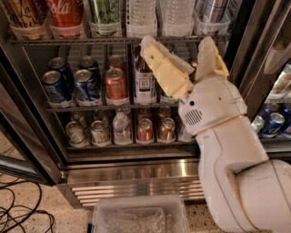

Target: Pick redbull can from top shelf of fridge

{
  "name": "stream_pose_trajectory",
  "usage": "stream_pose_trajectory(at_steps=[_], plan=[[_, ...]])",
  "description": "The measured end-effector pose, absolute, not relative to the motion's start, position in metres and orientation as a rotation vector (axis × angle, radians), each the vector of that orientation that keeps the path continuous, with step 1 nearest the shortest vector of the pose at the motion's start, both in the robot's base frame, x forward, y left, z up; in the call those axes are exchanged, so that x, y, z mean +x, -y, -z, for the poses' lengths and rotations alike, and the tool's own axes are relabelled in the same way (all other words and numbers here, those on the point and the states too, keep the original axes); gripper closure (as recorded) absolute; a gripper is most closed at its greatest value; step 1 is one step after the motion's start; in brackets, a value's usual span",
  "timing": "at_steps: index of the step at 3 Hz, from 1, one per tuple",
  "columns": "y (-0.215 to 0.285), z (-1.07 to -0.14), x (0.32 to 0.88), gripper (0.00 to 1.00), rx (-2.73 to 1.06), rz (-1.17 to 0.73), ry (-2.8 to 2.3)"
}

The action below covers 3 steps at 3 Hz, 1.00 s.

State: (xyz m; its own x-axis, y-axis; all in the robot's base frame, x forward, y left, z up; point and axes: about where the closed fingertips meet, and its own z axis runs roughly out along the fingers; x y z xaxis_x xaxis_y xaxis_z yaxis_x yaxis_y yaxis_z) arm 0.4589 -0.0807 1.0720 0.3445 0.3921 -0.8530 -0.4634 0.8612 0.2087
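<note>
The fridge [136,169] stands open in front of me, with wire racks of drinks. The top shelf [91,41] carries clear trays with bottles and cans. At its right end stands a slim silver can [210,9], which looks like the redbull can; only its lower part shows. My gripper [181,49] is open, with its cream fingers [160,63] spread wide just below the top shelf's front rail. It is in front of the middle rack, below and left of the silver can, and holds nothing.
Dark-blue soda cans [56,85], a red can [116,84] and a brown bottle [144,84] stand on the middle rack. Copper cans [145,129] stand on the lower rack. A clear plastic bin [136,216] and cables [22,207] lie on the floor. The dark door frame [254,45] is at right.
</note>
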Motion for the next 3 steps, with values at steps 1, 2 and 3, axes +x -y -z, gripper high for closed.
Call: stream_pose_trajectory(at_steps=[1,2,3], plan=[[0.08,-1.069,0.486,0.22,0.037,-0.504,-1.102],[0.112,-1.069,0.508,0.21,0.083,-0.22,-1.129],[0.148,-1.068,0.508,0.2,0.036,0.136,-1.181]])
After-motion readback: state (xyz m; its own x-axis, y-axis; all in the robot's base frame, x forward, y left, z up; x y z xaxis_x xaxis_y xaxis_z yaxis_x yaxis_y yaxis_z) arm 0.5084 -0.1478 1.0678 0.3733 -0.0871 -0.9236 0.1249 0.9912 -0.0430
